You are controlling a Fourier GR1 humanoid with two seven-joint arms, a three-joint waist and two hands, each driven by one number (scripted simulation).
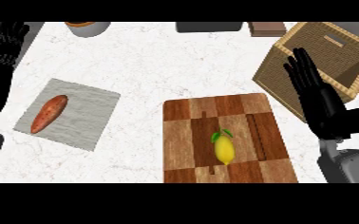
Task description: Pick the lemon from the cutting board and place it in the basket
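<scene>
A: Nothing of the task is done yet, as we read the head view. The lemon (223,149) lies on the cutting board (188,137), near the board's lower middle, its green leaf toward the top. No hand touches it.

B: Agreed. We note the right hand (317,96) at the view's right, fingers straight and up, released, holding nothing. It sits over the near wall of the basket (275,78), well apart from the lemon.

A: And the left hand (9,40)? We see only dark fingers at the far left edge, near the top. They look relaxed rather than clenched, and nothing is in them. Resting, by our judgement.

B: So all steps are left: reach to the lemon, grasp it, lift, carry it to the basket, let go. The basket stands just beside the board's upper right corner, so the carry should be short.

A: Now the surface. We have a white marbled counter (147,66). Left of the board lies a grey mat (88,114), tilted, with a sweet potato (49,113) on it, well apart from the lemon.

B: Along the top edge we log a grey pot (89,28), cut off by the frame, then a dark flat object (209,26) and a brown block (268,28). Too little of these shows to name them better.

A: Of the room beyond the counter, we see a little grey floor at the upper left in this view
</scene>
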